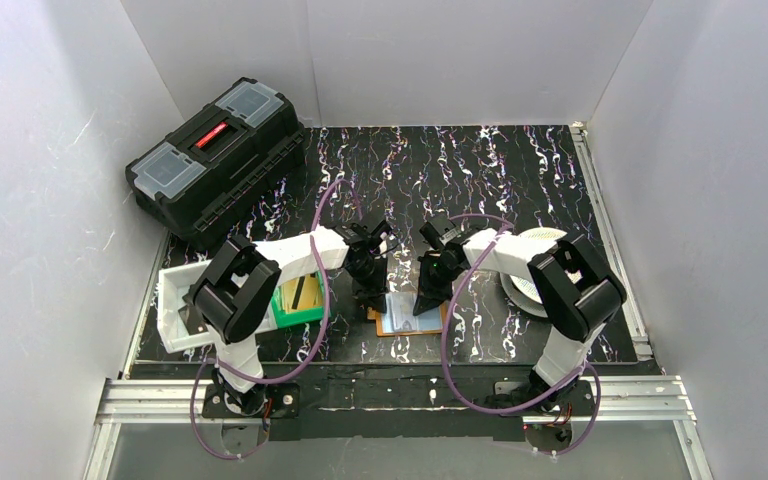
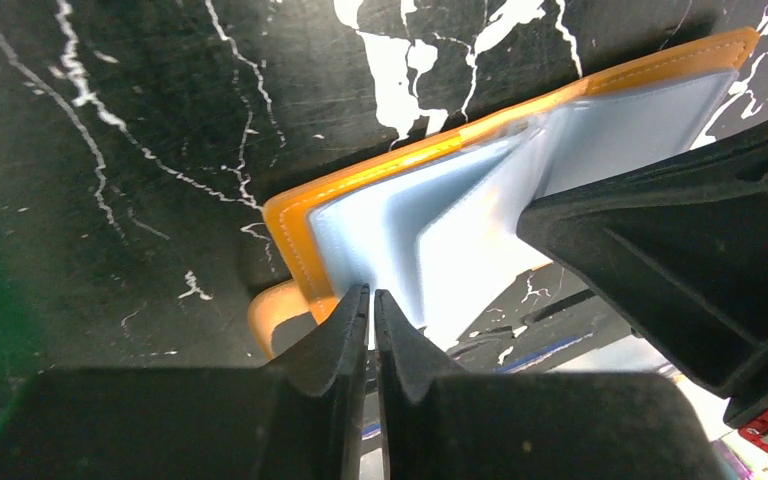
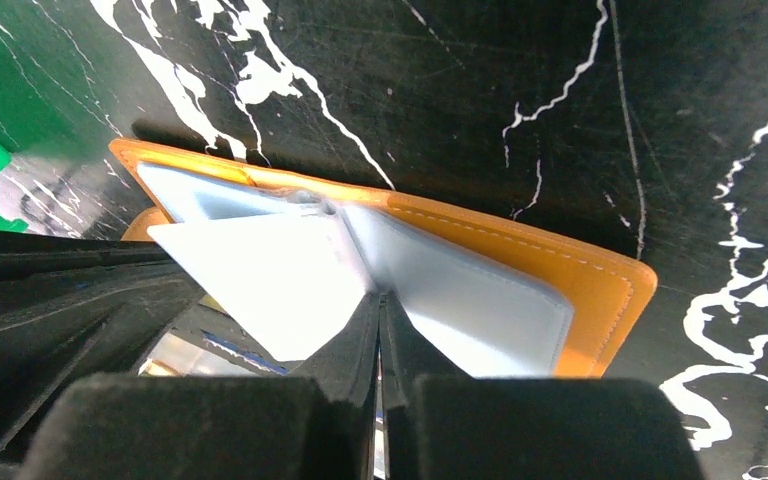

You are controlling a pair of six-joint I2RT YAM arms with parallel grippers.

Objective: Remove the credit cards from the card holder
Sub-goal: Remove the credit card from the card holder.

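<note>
The orange card holder lies open on the black marbled table between my two grippers. Its silvery-clear pocket leaves fan upward in the left wrist view and the right wrist view. My left gripper is shut, its tips pinching the near edge of a clear leaf. My right gripper is shut too, its tips pinching where two leaves spread apart. A gold-yellow card with a narrow black strip on it lies in the green bin. I cannot tell whether cards sit in the pockets.
A white tray sits left of the green bin. A black toolbox stands at the back left. A round white patterned disc lies under the right arm. White walls enclose the table on three sides.
</note>
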